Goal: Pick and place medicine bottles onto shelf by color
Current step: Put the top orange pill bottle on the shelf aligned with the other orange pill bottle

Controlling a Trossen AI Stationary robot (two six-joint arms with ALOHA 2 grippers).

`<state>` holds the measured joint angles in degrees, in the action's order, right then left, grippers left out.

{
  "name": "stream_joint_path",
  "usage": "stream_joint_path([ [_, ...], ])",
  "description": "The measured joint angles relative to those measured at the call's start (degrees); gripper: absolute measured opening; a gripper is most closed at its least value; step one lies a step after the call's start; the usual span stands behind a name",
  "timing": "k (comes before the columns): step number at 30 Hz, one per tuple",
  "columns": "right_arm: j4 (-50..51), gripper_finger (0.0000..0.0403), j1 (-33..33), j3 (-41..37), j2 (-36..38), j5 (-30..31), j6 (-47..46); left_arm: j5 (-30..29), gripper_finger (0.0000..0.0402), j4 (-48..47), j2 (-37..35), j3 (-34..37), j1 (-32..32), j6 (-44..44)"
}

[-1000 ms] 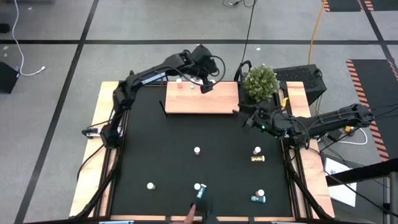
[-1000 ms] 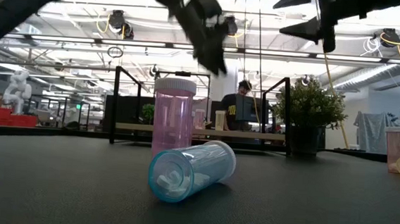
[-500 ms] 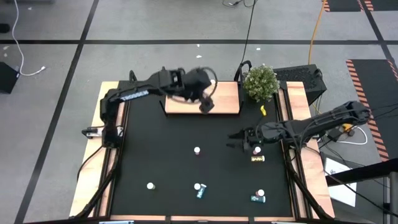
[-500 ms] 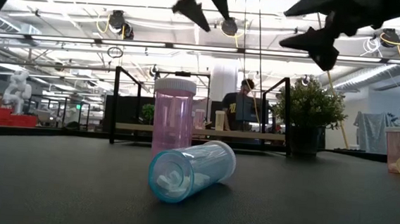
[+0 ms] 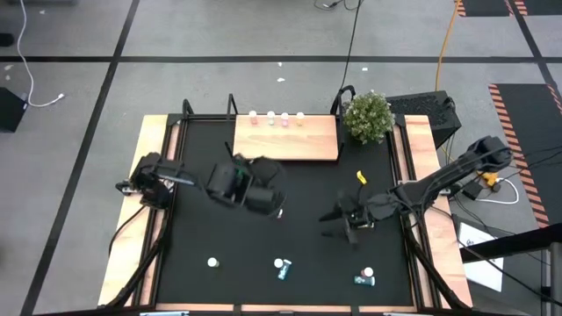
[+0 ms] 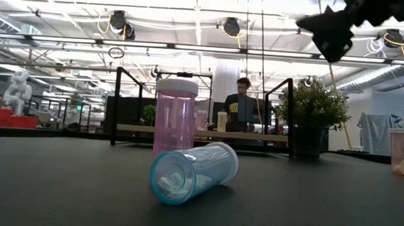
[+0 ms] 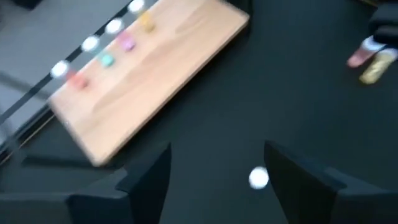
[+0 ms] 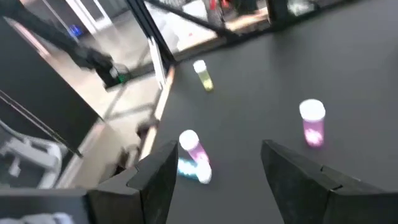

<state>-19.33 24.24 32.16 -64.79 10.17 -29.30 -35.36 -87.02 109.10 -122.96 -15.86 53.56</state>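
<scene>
High view shows both hands empty and spread wide, the left hand (image 5: 263, 200) above a white-capped bottle (image 5: 279, 212) mid-bench and four bottles on the shelf (image 5: 299, 145) at the far edge; a hasty descent could topple it.

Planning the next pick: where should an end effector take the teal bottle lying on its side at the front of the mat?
Grip the teal bottle across the middle of its body, coming straight down. It lies tipped over, cap end toward the back, so the rounded sides are exposed. The upright pink bottle stands close behind, so probably set the fingers across its width, clear of that neighbour.
</scene>
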Motion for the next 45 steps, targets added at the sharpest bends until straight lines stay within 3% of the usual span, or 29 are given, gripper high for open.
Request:
stream_joint_path([
  [3,-2.6,0.0224,-0.9,0.0,-0.9,-0.4,-0.1,-1.1,0.0253,-3.1,-0.1,0.0,-3.2,6.6],
  [9,-2.5,0.0224,-1.6,0.5,-2.4,-2.9,-3.0,-1.3,0.0253,-3.0,0.0,1.8,-7.1,9.6],
  [13,-2.3,0.0224,-0.8,0.8,-2.9,-2.8,-3.3,-0.5,0.0253,-2.9,0.1,7.6,-8.0,10.5],
  [16,-0.6,0.0224,-0.8,0.8,-2.8,-2.9,-6.1,3.4,0.0253,-1.6,0.1,12.7,-8.2,12.0],
  [20,1.5,0.0224,0.0,0.9,-2.5,-3.0,-11.3,8.4,0.0253,6.8,-0.4,20.3,-8.7,11.9],
  [24,8.0,0.0224,0.3,0.9,-2.6,-4.7,-13.8,12.9,0.0253,17.6,-2.3,27.7,-9.9,9.9],
  [30,18.5,0.0224,1.3,0.8,-1.0,-10.7,-17.0,13.3,0.0253,23.2,-6.0,36.3,-11.4,14.2],
  [35,29.8,0.0224,3.0,0.8,4.9,-16.2,-19.2,13.2,0.0253,28.8,-9.7,41.9,-11.7,14.9],
  [40,41.5,0.0224,5.6,0.8,13.7,-16.1,-24.9,10.9,0.0253,32.3,-12.2,44.0,-10.9,10.2],
  [45,54.0,0.0224,8.3,0.8,20.1,-10.9,-31.3,8.8,0.0253,38.4,-13.6,44.0,-8.3,-2.4],
])
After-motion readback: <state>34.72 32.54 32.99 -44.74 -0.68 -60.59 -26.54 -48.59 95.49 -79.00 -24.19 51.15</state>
